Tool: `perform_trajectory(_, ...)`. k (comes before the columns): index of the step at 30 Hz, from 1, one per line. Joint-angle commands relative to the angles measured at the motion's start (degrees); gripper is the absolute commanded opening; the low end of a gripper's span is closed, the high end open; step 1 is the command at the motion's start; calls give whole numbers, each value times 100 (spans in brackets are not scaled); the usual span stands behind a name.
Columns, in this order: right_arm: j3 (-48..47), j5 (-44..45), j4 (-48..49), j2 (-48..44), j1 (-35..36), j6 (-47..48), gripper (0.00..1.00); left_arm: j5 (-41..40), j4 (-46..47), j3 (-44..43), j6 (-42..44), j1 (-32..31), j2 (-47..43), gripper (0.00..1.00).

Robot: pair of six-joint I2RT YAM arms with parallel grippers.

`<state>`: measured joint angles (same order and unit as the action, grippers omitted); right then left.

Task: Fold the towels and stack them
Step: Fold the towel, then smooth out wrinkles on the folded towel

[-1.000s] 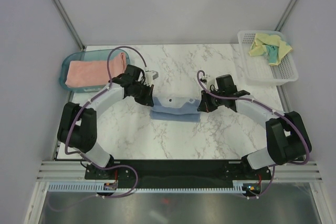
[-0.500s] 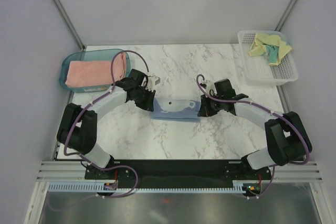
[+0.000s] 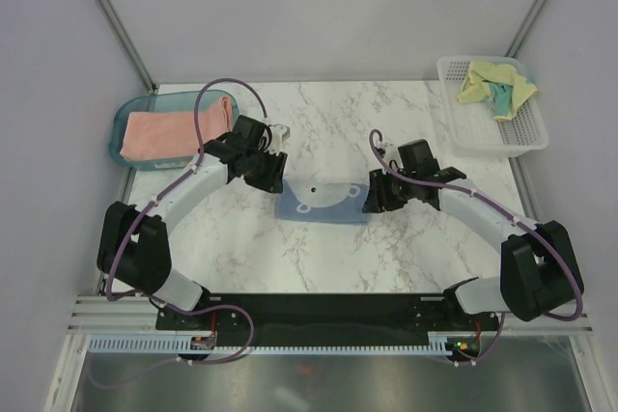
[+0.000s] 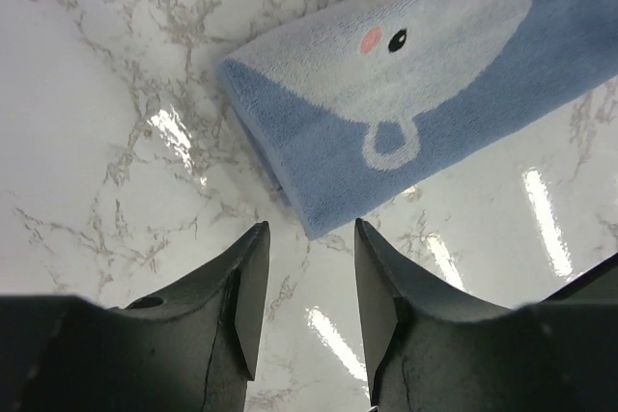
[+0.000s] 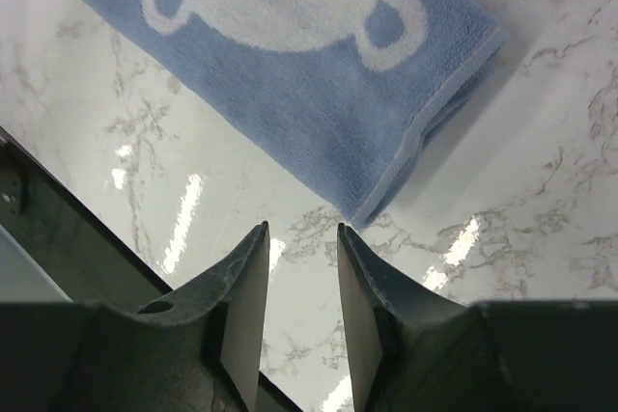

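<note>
Folded towel [image 3: 325, 202] mid table [image 3: 338, 123], tray [image 3: 116, 132] w/ 2nd towel [image 3: 159, 132] back-left, basket [image 3: 462, 115] w/ 3rd towel [image 3: 492, 84] back-right

Blue towel [image 3: 326, 202] folded, pink [image 3: 164, 132] folded, yellow [image 3: 483, 79] crumpled

We count three towels. One light blue towel [image 3: 323, 200] serves as our reference. One salmon-pink towel [image 3: 159, 134] lies well to its left, and one pale yellow towel [image 3: 494, 84] with a teal panel lies well to its right and farther back.

We count two containers: one teal tray [image 3: 118, 130] holding the pink towel, and one white mesh basket [image 3: 483, 132] holding the yellow towel.

We count two arms, one left arm [image 3: 188, 188] and one right arm [image 3: 478, 205]. There are two grippers: the left gripper [image 4: 309, 238] at the blue towel's left end, and the right gripper [image 5: 299, 238] at its right end.

One marble worktop [image 3: 328, 118] carries everything.
</note>
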<state>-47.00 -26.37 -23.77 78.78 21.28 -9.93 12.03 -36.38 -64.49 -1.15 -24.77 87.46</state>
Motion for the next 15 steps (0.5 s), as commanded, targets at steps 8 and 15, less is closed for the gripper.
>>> perform_trajectory(8, 49, -106, 1620, 470, 43, -1670, 33, 793, 1308, 182, -1370, 43, 497, 46)
perform_trajectory(15, 710, 44, 2500, 981, 43, -1582, 33, 441, 1573, 235, -1722, 271, 1282, 44)
